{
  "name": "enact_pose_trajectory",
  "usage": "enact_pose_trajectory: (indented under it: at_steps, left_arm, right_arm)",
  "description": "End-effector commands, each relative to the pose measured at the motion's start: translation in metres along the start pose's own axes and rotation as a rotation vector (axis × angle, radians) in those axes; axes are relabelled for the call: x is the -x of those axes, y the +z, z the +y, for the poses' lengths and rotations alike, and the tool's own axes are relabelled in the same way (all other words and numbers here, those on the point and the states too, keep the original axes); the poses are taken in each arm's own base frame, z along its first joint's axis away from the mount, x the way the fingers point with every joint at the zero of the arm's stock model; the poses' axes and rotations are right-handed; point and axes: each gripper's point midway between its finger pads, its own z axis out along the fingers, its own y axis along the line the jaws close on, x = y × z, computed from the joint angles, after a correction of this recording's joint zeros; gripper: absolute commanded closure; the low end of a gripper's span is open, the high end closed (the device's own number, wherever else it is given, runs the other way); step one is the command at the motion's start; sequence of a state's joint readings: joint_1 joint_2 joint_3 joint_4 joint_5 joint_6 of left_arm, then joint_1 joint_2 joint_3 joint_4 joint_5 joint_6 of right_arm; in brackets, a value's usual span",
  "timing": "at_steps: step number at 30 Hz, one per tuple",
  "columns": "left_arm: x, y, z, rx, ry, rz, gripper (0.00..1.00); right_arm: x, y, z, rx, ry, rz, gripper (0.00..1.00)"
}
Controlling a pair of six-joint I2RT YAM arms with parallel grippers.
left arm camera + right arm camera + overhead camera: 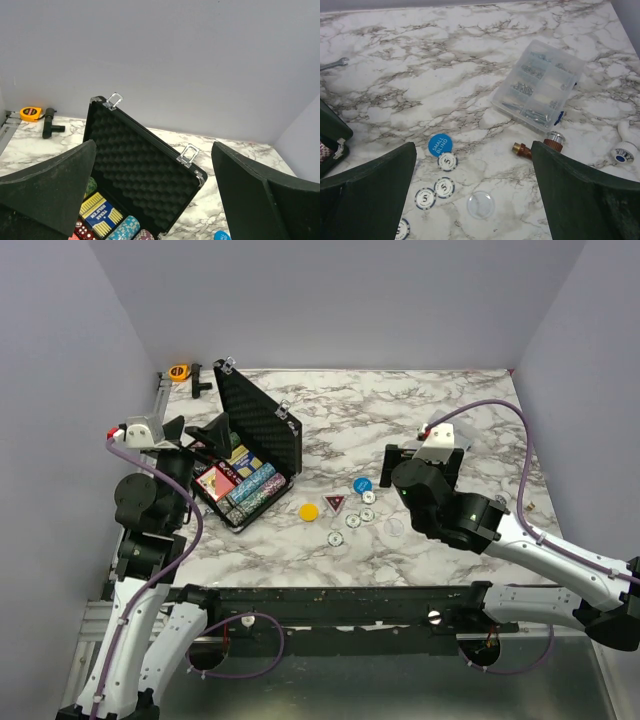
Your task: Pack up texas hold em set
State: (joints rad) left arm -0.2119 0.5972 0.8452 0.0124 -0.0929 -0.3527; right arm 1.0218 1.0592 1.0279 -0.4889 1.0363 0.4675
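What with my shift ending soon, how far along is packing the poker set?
Early. Done: chip rows and a card deck sit in the open case. In hand: nothing; the left tool by the case and the right tool over the loose pieces are both open and empty. Left: the yellow disc, the blue small-blind disc and white chips lie on the table; the lid stands open.
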Motion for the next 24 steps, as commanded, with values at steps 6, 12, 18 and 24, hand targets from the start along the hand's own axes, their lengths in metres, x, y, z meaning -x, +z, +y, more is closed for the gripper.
enact_pose_trajectory:
  at_steps: [6, 12, 18, 24]
  left_arm:
    - [-0.003, 0.007, -0.011, -0.031, -0.020, 0.031, 0.02]
    - [-0.001, 0.005, -0.014, -0.036, -0.022, 0.025, 0.01]
    - [-0.009, 0.006, -0.019, -0.043, -0.009, 0.064, 0.01]
    - [-0.005, 0.002, -0.022, -0.045, 0.031, 0.066, 0.01]
  right_arm:
    - [-0.015, -0.001, -0.002, 0.000, -0.016, 0.046, 0.00]
    - [-0.040, 0.003, 0.003, -0.010, -0.039, 0.110, 0.00]
    - [-0.068, 0.009, 0.028, 0.053, 0.005, 0.181, 0.00]
    - [-0.099, 0.024, 0.067, 0.150, -0.006, 0.280, 0.00]
